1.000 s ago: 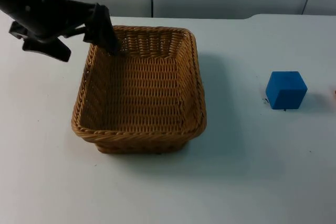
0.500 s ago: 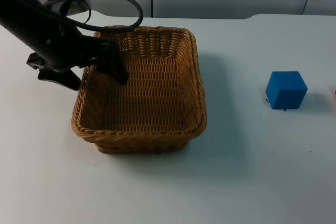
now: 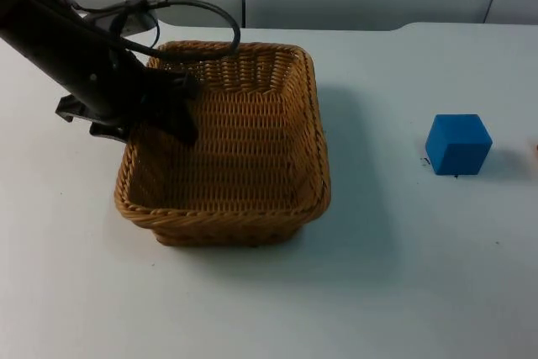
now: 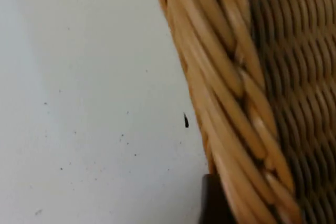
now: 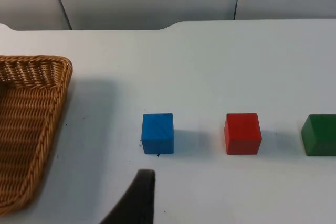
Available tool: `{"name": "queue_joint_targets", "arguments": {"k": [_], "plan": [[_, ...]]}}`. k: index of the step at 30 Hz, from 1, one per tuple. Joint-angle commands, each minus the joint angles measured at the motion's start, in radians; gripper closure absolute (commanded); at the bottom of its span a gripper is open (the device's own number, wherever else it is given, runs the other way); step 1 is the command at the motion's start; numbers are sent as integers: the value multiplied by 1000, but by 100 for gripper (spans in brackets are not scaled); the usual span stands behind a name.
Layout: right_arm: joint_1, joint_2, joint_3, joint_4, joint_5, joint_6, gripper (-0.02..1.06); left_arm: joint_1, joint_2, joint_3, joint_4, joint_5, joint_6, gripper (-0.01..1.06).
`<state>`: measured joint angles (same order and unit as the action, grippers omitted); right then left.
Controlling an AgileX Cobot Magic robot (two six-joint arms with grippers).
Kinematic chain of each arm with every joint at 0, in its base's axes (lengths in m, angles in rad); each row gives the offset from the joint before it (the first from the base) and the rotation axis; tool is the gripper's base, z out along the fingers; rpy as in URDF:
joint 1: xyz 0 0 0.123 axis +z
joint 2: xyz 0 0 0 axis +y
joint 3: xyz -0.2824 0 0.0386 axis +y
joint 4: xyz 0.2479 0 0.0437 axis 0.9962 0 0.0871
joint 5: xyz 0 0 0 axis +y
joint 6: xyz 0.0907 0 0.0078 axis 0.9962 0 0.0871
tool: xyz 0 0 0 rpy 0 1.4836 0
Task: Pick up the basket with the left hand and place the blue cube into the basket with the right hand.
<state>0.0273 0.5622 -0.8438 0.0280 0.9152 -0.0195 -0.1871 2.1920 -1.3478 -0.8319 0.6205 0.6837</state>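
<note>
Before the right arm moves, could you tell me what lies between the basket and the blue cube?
Nothing: bare white table separates the basket from the blue cube, as the top and right wrist views show.

No text, label, brand, number or sign can be read on anything in these pictures.
</note>
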Motion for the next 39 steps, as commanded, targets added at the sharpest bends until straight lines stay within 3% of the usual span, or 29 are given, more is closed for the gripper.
{"name": "queue_joint_targets", "arguments": {"k": [1, 3, 9, 12, 28, 39], "plan": [[-7, 4, -10, 4, -15, -7, 0, -8, -3, -4, -11, -4, -12, 60], [-7, 4, -10, 4, -15, -7, 0, -8, -3, -4, -11, -4, -12, 73], [-7, 4, -10, 4, -15, -7, 0, -8, -3, -4, -11, -4, -14, 89], [-7, 4, -10, 4, -15, -7, 0, -8, -3, -4, -11, -9, -42, 105], [-7, 4, -10, 4, -17, -7, 0, -8, -110, 0, -8, 44, -231, 105], [-7, 4, -10, 52, -17, -7, 0, -8, -253, -1, -3, 160, -354, 105]]}}
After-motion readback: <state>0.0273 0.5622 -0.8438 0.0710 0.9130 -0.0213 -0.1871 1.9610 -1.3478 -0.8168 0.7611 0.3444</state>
